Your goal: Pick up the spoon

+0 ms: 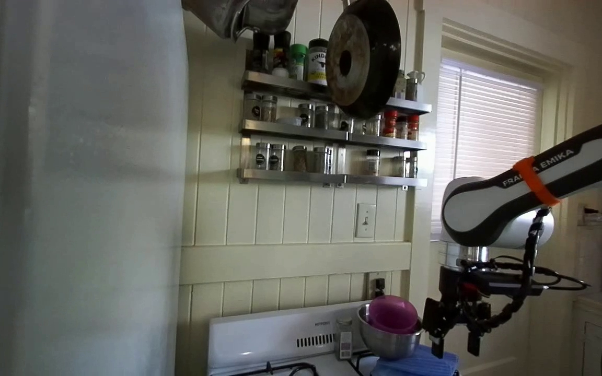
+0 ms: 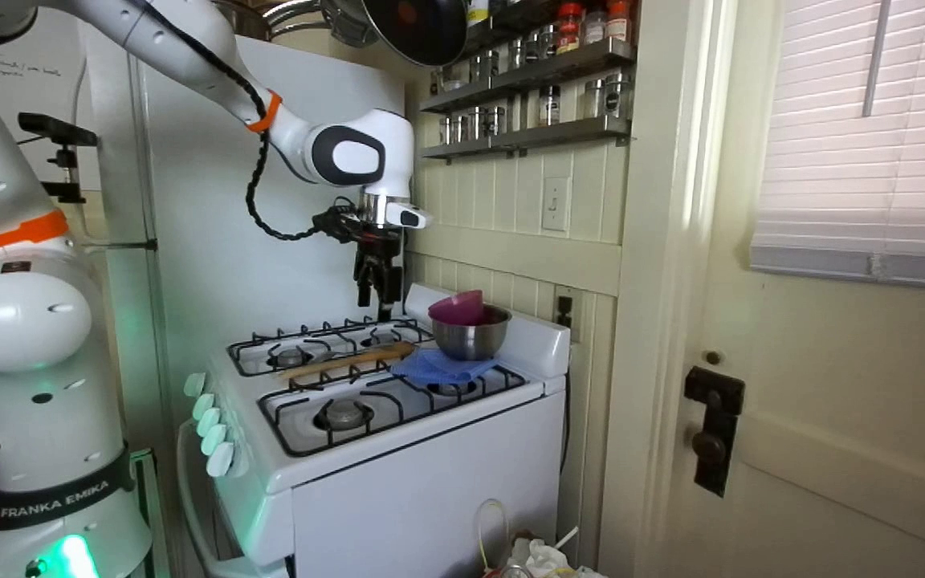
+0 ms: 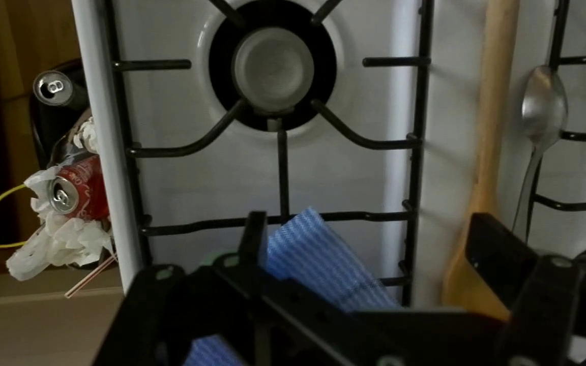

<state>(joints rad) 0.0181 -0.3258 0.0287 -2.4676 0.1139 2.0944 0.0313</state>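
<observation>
A metal spoon [image 3: 544, 109] shows at the right of the wrist view. Its bowl is away from the gripper and its handle runs toward the right finger, which hides the handle's end. A long wooden spoon [image 3: 494, 96] lies beside it on the stove's middle strip; it also shows in an exterior view [image 2: 346, 363]. My gripper [image 3: 369, 231] is open and empty, pointing down above the stove. It also hangs in both exterior views [image 1: 455, 345] [image 2: 375, 303]. The right finger covers part of the wooden spoon's wide end. Neither spoon can be made out in an exterior view where the stovetop is cut off.
A blue cloth [image 2: 438, 366] lies on the back of the stove [image 2: 422, 449]. On it stands a metal bowl [image 2: 474, 339] holding a pink bowl [image 2: 458, 308]. Black grates [image 3: 417, 168] rise over the burners. A fridge [image 1: 97, 183] and a wall flank the stove. A pan [image 1: 363, 57] hangs above.
</observation>
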